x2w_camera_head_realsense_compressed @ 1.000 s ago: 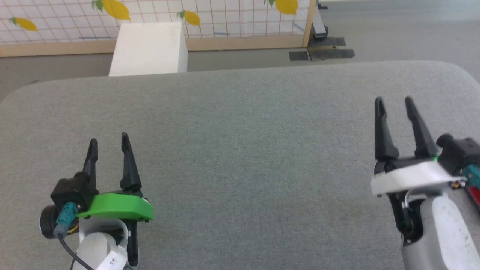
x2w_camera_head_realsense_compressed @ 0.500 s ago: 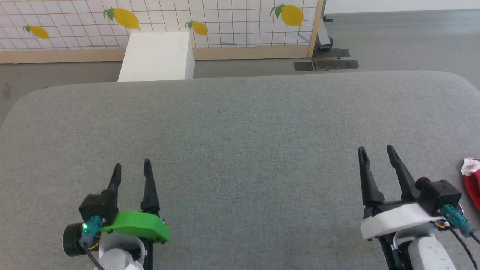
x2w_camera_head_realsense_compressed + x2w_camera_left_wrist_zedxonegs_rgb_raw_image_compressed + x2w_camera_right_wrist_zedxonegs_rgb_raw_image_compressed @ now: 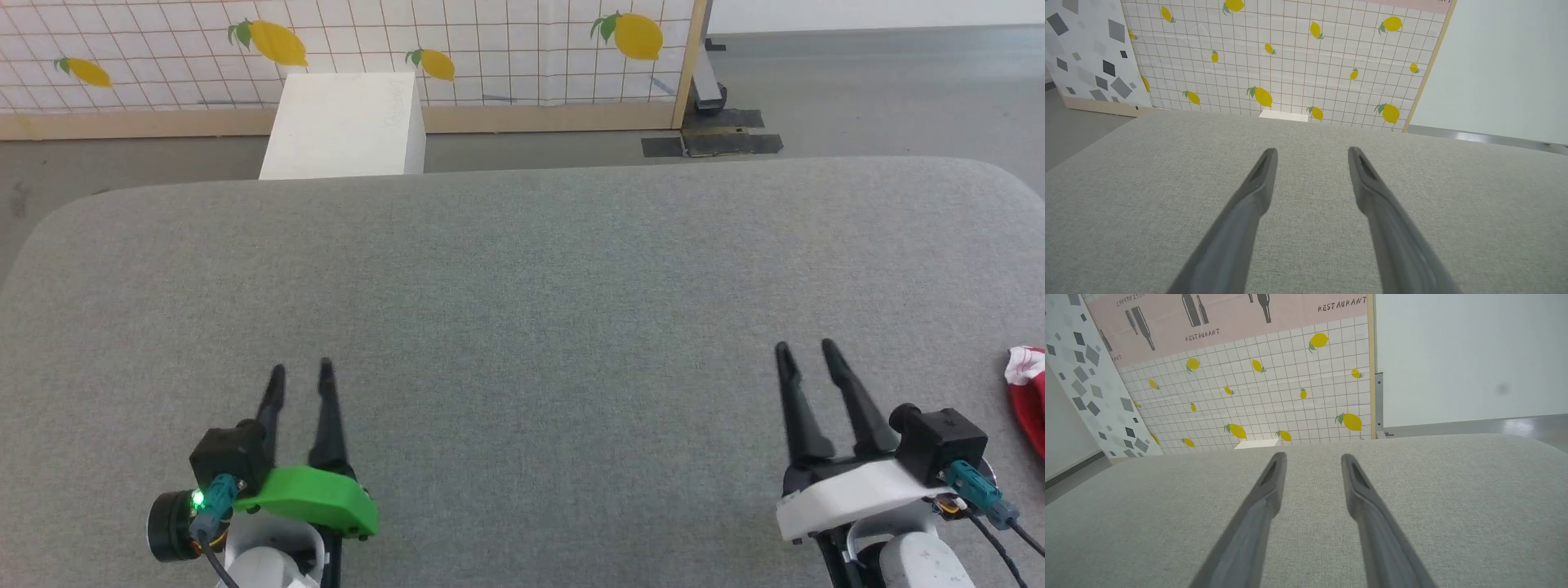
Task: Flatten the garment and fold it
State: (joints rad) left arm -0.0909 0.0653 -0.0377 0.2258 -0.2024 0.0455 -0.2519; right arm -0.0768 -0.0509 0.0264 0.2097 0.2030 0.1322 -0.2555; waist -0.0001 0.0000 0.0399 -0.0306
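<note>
Head view: garment (image 3: 1032, 402) beside right gripper (image 3: 806, 346) (apart).

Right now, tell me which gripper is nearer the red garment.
Right. The right gripper is a short way left of the garment, not touching it, near the right edge of the grey surface; the left gripper is far across on the opposite side.

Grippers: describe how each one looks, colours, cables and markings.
The left gripper has two long, dark, tapered fingers, a green cover, a black block with a teal plug, a green light and a black cable. The right gripper has the same fingers, a white cover, a black block, a teal plug, a pale grey forearm.
</note>
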